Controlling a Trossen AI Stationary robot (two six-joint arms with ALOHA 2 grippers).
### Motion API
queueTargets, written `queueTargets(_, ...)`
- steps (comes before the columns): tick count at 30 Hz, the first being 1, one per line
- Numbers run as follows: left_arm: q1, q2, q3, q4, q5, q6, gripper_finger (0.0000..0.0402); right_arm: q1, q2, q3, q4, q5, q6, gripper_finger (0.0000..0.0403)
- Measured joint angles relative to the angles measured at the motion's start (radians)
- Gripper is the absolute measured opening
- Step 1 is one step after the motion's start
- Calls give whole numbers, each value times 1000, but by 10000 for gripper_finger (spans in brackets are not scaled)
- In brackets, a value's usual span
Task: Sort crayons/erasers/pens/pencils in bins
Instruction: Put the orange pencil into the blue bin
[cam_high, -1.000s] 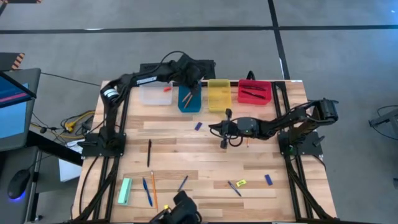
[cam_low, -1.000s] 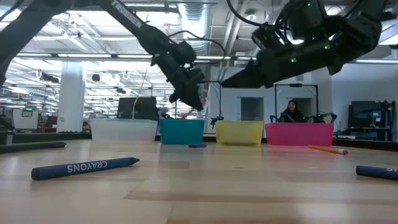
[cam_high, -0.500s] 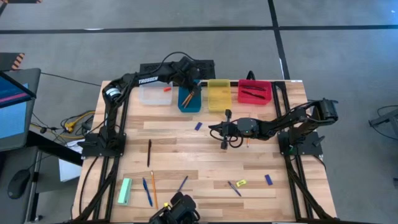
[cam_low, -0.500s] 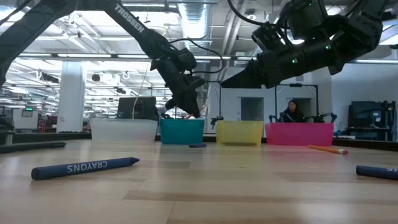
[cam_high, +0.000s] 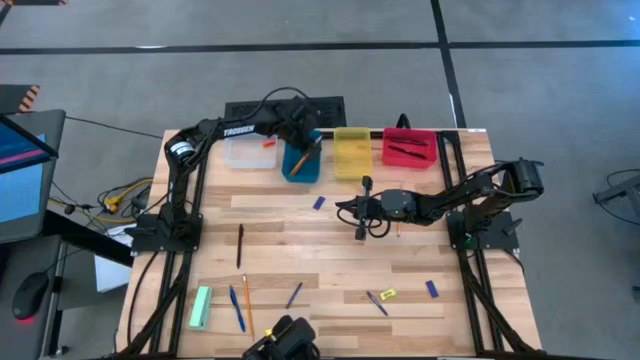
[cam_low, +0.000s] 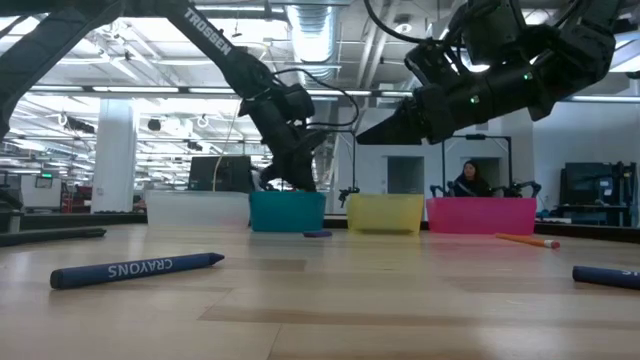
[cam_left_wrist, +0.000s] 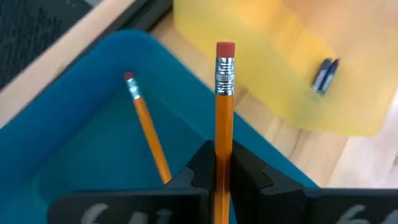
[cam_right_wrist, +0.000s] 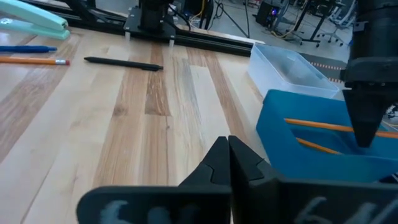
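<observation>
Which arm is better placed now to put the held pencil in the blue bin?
Left. Its claw is shut on a pencil right over the blue bin, where one pencil already lies. The right claw is shut, holds nothing, and hangs over the table's middle.

I am working in what looks like a robotics lab or large industrial workshop: the pale wooden butcher-block table stands on a bare grey concrete floor crossed by dark painted lines. Looking level across the table, I see a high open ceiling with exposed silver ducts and strip lights. Far off, a seated person works among dark equipment stands.
</observation>
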Motion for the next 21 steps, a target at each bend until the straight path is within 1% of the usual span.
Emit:
queueTargets(7,0,0,-35,22,-2,-22,16,0,0,0,1,0,0,3)
queueTargets(13,0,0,-35,56,-17,-48,50,0,0,0,0,0,0,4)
queueTargets(16,0,0,-35,69,-44,-61,66,0,0,0,0,0,0,4)
queueTargets(21,12,0,-35,74,-100,-75,76,0,0,-1,0,0,0,3)
